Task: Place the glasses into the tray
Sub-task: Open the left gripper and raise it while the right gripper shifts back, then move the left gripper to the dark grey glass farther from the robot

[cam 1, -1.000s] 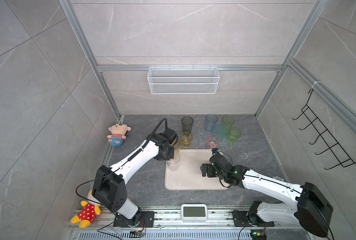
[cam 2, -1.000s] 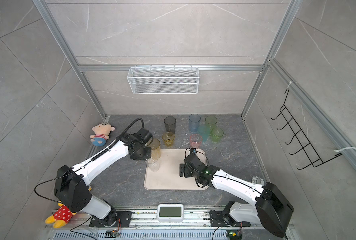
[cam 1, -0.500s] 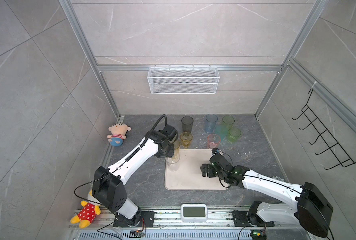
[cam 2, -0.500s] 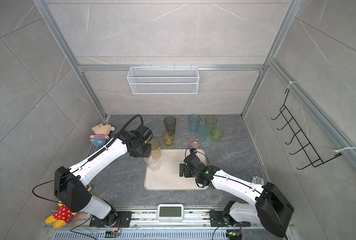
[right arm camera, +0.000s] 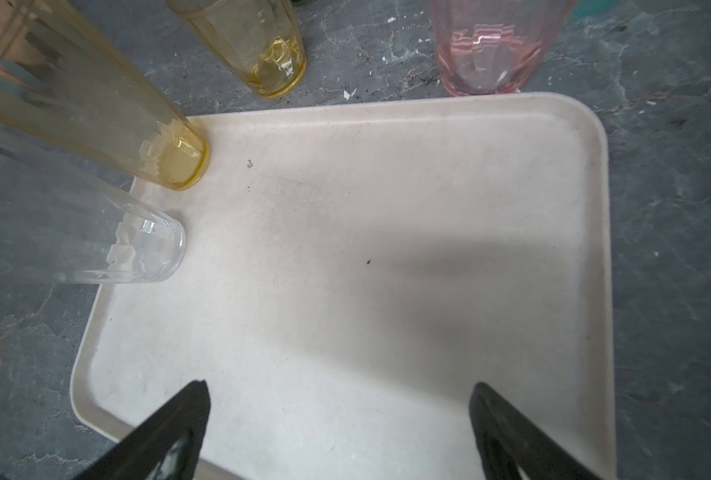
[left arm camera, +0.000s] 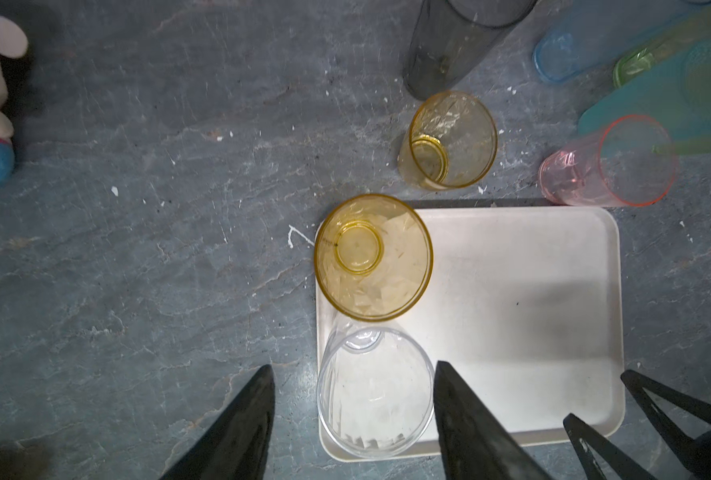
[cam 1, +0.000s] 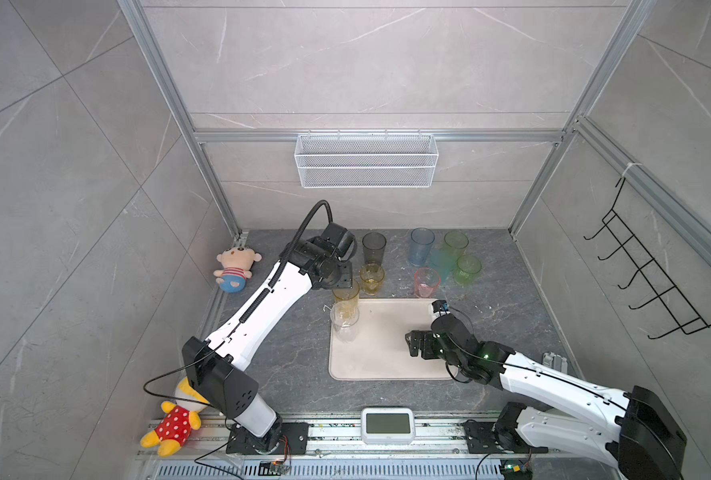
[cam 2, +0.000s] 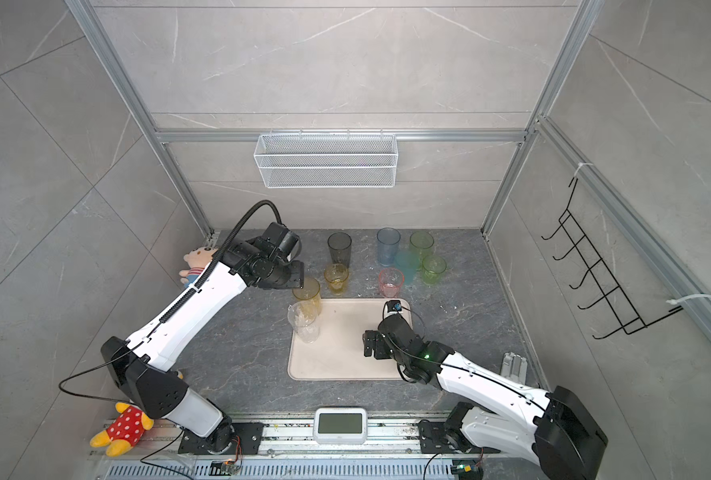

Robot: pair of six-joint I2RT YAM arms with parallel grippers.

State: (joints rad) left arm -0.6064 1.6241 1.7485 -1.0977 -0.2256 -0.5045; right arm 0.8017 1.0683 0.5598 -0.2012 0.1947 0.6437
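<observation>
Left pincer [left arm camera: 353,365] hung part open, gripped nothing; clear glass [left arm camera: 374,390] stood below it, amber glass [left arm camera: 372,255] just beyond, both on tray [left arm camera: 532,291]. Right pincer [right arm camera: 341,383] gaped wide, empty, over tray.

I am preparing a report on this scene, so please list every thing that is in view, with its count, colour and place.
table: one, dark grey.
tray: one, cream, table middle.
glasses in tray: two, clear glass and amber glass, left edge.
short glasses behind tray: three, yellow glass, pink glass, short green glass.
glasses farther back: four, grey glass, blue glass, tall green glass, teal glass.
wire basket: one, white, back wall.
hook rack: one, black, right wall.
plush toys: two, striped toy at left wall, red-dotted toy by left arm's base.
screen device: one, white, front rail.
small grey object: one, table's right edge.
left pincer: one, black, open, near amber glass.
right pincer: one, black, open, over tray.
</observation>
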